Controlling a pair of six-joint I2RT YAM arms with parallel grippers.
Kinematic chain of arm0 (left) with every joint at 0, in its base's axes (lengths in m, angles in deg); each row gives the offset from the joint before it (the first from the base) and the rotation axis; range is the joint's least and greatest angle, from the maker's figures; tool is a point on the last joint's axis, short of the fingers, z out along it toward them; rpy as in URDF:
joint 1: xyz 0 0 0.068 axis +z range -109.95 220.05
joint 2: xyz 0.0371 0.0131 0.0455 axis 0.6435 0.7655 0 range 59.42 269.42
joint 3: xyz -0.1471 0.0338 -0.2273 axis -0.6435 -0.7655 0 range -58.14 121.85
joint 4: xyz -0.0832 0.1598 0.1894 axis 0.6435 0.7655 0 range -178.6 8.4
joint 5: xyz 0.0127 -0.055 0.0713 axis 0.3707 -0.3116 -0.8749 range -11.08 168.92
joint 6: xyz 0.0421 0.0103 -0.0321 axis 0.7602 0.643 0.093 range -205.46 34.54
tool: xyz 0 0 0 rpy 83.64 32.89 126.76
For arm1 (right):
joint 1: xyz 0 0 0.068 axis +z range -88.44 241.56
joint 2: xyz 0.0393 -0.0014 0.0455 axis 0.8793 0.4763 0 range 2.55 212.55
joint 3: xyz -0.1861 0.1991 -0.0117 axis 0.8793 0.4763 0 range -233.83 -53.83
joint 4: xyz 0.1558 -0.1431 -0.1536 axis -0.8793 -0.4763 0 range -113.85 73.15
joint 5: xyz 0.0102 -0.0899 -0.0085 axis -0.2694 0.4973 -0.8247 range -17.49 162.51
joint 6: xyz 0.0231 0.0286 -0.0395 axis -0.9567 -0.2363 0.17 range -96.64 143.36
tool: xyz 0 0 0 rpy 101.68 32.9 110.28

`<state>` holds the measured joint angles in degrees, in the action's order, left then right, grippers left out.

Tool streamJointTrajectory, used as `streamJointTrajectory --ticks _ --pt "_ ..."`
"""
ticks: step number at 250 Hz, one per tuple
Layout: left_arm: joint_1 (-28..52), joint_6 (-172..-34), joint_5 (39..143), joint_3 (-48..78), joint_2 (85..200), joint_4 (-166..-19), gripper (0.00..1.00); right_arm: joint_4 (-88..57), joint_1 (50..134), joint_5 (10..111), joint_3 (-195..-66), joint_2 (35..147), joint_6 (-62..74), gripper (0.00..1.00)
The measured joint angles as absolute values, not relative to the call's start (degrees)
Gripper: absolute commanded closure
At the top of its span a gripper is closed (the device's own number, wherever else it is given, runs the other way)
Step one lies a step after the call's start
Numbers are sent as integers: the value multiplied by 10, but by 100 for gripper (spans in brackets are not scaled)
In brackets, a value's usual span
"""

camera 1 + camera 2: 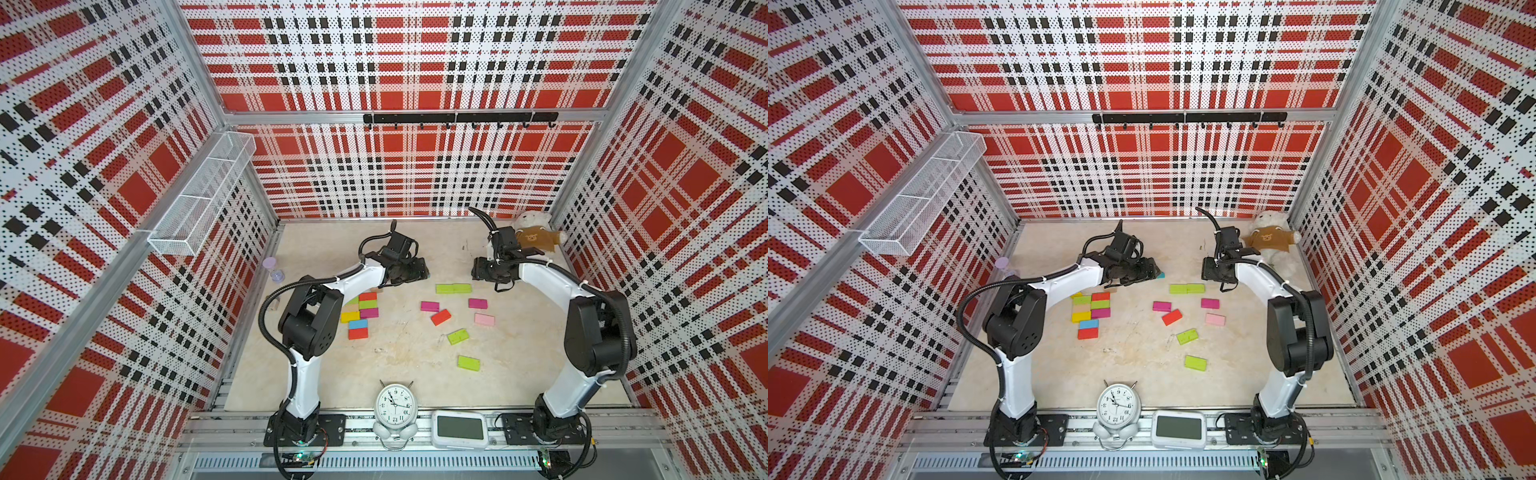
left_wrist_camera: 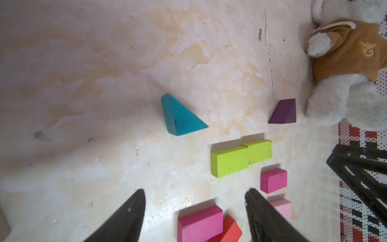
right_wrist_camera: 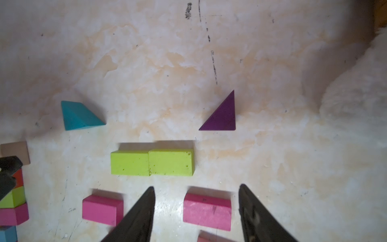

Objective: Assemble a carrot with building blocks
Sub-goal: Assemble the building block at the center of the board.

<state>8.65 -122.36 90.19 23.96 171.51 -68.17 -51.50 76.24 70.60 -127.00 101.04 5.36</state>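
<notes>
Two lime building blocks (image 1: 454, 288) (image 1: 1187, 288) lie end to end on the table, between a teal wedge (image 2: 180, 117) and a purple wedge (image 2: 284, 112) set a little farther back. My left gripper (image 1: 419, 270) (image 2: 195, 190) hovers open to their left, with nothing between its fingers. My right gripper (image 1: 478, 268) (image 3: 196, 186) hovers open to their right. A magenta block (image 3: 207, 211) shows between its fingers but lies loose on the table. A tight cluster of coloured blocks (image 1: 361, 311) sits beside the left arm. Loose magenta, red (image 1: 441, 317), pink (image 1: 484, 319) and lime (image 1: 468, 363) blocks lie nearer the front.
A plush bear (image 1: 534, 235) sits in the back right corner, close behind the right gripper. An alarm clock (image 1: 394, 401) and a digital timer (image 1: 459, 428) stand at the front edge. A small hourglass (image 1: 274, 268) stands by the left wall, below a wire basket (image 1: 199, 199).
</notes>
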Motion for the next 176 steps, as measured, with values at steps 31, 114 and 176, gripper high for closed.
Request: streamJointTrajectory --ticks 31,114,176 --pt "98 -1232 900 181 1655 -678 20 -523 812 710 -1256 996 42 25" --pt "166 -1243 902 93 1559 -687 20 -534 898 715 -1265 1016 0 24" --pt "183 -1243 916 69 1539 -689 20 -535 897 717 -1397 1129 4 23"
